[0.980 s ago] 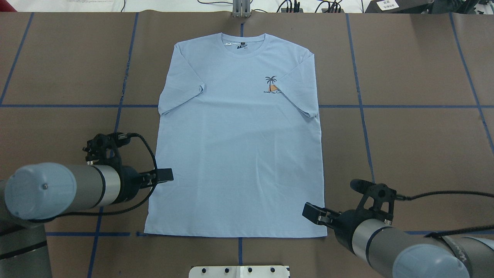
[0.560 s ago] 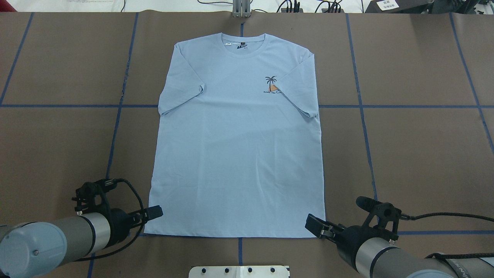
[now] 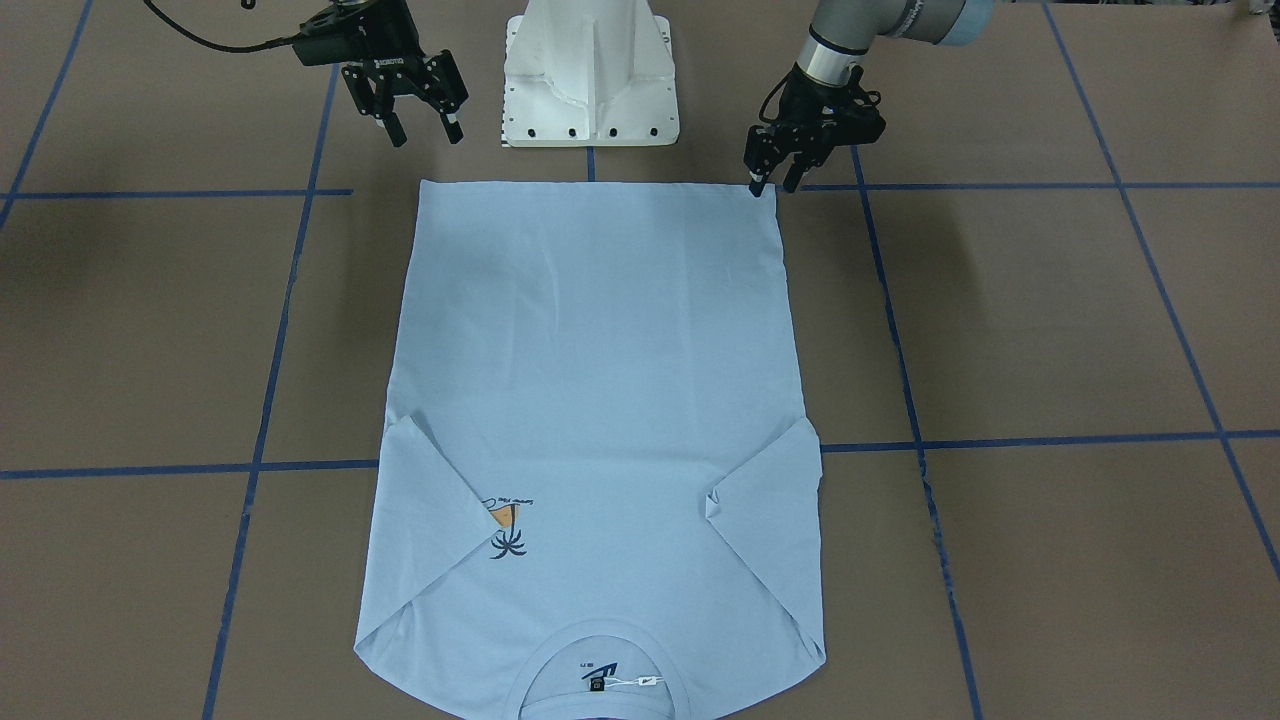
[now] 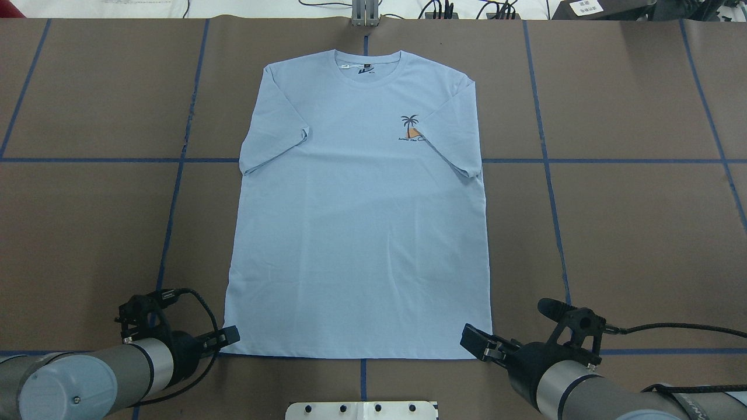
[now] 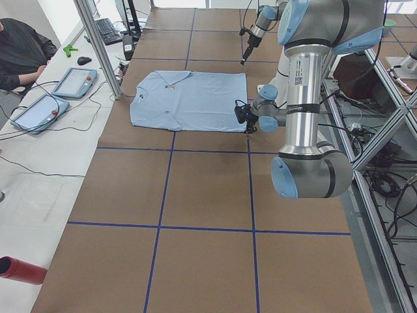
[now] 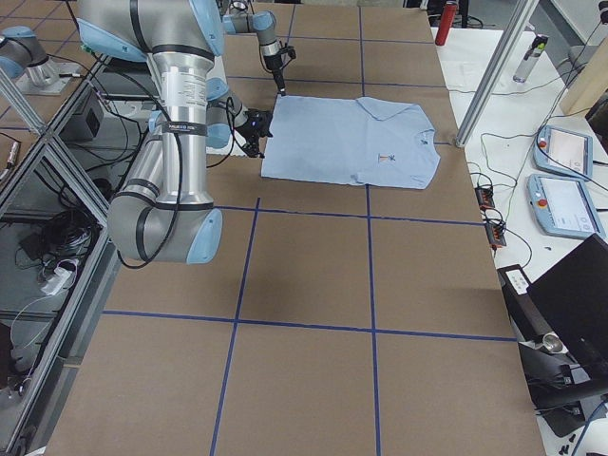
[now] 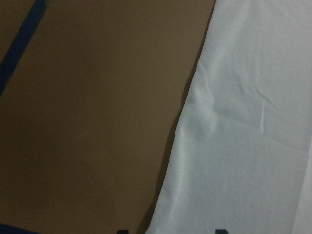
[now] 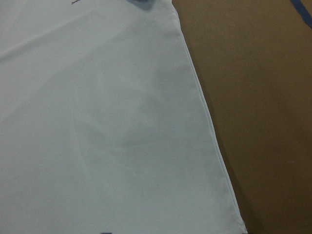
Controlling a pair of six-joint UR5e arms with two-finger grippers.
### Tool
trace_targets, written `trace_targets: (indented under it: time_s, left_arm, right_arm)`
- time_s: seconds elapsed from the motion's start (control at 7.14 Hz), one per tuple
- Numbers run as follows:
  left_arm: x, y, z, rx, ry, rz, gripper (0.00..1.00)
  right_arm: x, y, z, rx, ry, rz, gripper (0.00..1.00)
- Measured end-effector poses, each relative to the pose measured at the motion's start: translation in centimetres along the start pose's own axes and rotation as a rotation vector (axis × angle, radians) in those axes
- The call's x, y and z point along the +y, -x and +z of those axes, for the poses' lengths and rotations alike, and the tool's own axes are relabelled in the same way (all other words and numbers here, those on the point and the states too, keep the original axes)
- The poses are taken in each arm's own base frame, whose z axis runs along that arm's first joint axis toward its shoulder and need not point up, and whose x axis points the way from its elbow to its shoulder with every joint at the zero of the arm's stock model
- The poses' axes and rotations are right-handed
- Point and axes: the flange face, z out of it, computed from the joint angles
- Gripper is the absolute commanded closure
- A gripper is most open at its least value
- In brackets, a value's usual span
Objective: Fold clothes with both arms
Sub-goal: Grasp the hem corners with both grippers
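a brown covering is lying over the whole table (image 4: 87,221), and blue tape lines (image 4: 175,192) are dividing it into large squares. the white pedestal base (image 3: 590,70) is standing at the robot's edge of the table. in the exterior left view a person (image 5: 19,52) is sitting at a white side bench with two handheld control tablets (image 5: 71,81) on it, beyond a metal frame post (image 5: 98,45).

the light blue t-shirt (image 4: 362,233) is lying flat and face up in the middle of the table, its collar (image 4: 367,64) pointing away from the robot and its hem facing the base. both short sleeves are lying folded inward over the chest; the one on the robot's right is touching the palm-tree print (image 4: 410,125). the dark neck label (image 4: 366,70) is showing inside the collar. faint creases are running across the body.

the left gripper (image 3: 770,186) is sitting at the hem's left corner with its fingers slightly apart. the right gripper (image 3: 425,132) is hanging near the hem's right corner, fingers spread wide, gripping nothing.
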Motion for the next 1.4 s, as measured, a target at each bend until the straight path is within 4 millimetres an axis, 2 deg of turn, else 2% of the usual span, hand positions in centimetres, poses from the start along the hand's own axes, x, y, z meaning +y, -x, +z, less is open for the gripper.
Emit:
trace_targets:
  time_s: [0.28,0.42,0.56,0.7,0.84,1.4]
  left_arm:
    - [0.5,-0.4,0.8,0.000,0.005,0.003,0.56]
    - [0.7,-0.6,0.8,0.002,0.008,0.004,0.71]
    - [0.8,-0.7,0.9,0.003,0.010,0.004,0.99]
    - [0.9,-0.7,0.9,0.003,0.011,0.005,1.00]
    - [0.9,-0.8,0.8,0.004,0.012,0.005,1.00]
    - [1.0,-1.7,-0.2,0.029,0.019,0.001,1.00]
  right_arm:
    - [0.0,0.0,0.0,0.000,0.000,0.000,0.08]
    - [0.0,0.0,0.0,0.001,0.000,0.000,0.08]
    - [0.0,0.0,0.0,0.001,0.000,-0.001,0.08]
    - [0.1,-0.1,0.1,0.003,0.000,-0.002,0.12]
    - [0.3,-0.3,0.5,0.008,-0.003,-0.004,0.27]
    - [2.4,-2.5,4.5,0.099,-0.036,0.046,0.30]
